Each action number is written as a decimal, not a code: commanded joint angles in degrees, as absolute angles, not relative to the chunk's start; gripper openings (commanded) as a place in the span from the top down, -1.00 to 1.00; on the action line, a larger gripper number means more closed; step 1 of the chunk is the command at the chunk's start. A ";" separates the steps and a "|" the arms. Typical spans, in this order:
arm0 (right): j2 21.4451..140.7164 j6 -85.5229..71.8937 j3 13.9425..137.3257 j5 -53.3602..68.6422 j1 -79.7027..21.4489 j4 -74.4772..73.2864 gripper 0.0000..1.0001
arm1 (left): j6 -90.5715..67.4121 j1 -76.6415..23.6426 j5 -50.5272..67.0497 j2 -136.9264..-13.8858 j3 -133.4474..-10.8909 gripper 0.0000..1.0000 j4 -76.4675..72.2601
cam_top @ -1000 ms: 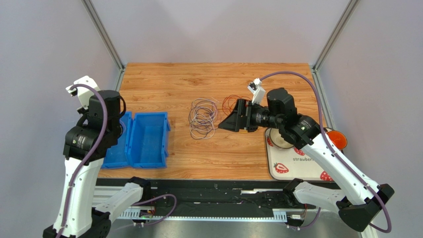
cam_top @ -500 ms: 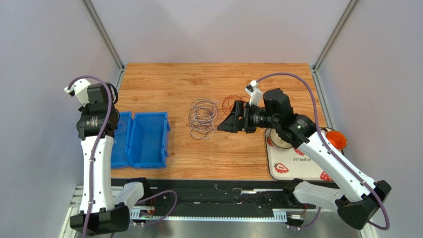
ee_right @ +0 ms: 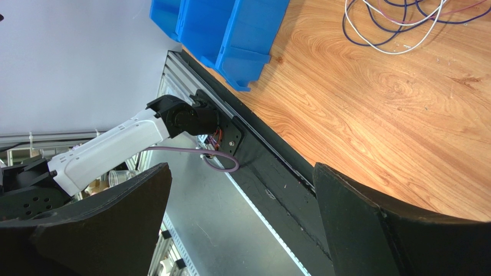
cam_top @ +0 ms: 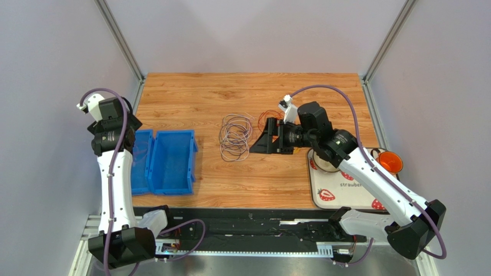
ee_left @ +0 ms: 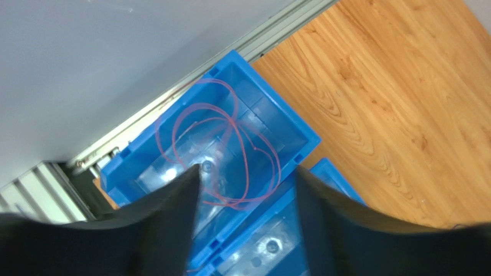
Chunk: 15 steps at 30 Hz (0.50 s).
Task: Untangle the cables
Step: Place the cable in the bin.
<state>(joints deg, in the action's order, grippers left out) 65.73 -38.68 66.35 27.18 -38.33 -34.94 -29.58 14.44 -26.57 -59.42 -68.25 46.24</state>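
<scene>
**Desk:** Where are the cables, taking the blue bins as the marker?

**Me:** One red-orange wire lies loose inside the bin nearest the wall. My left gripper hangs right over that bin with its fingers parted and nothing pinched between them. The main bundle, purple, white and dark loops, lies on the table to the right of the bins, well apart from them. A few more red-orange strands lie just past it.

**Desk:** And the right gripper?

**Me:** My right gripper is on the bundle's far side from the bins, with its jaws spread wide and empty.

**Desk:** How will the bundle handle?

**Me:** I'd judge it light, limp and springy. A thin wire may slip out of a loose pinch or drag its neighbours along. I'd take a single outer loop where it lies free of the others and lift it slowly.
</scene>
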 commanded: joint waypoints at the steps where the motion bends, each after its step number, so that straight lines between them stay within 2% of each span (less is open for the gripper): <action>1: 65.92 -38.32 68.29 28.74 -38.14 -34.28 -0.95 | -29.62 15.82 -21.97 -60.20 -69.34 -0.73 43.50; 6: 66.18 -38.76 68.99 28.13 -38.15 -34.72 -0.94 | -29.27 15.82 -19.87 -58.89 -72.77 -0.77 44.38; 11: 67.32 -39.11 70.40 27.07 -38.23 -35.24 -0.94 | -28.39 15.56 -9.87 -58.19 -75.23 -0.77 46.93; 15: 67.68 -39.37 71.45 25.41 -38.32 -36.38 -0.92 | -27.42 12.49 -6.34 -55.12 -75.32 -0.77 48.16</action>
<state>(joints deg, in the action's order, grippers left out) 67.42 -38.92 68.18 27.05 -38.33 -35.55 -29.15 14.66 -13.04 -58.59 -73.28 46.13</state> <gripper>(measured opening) 0.963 0.884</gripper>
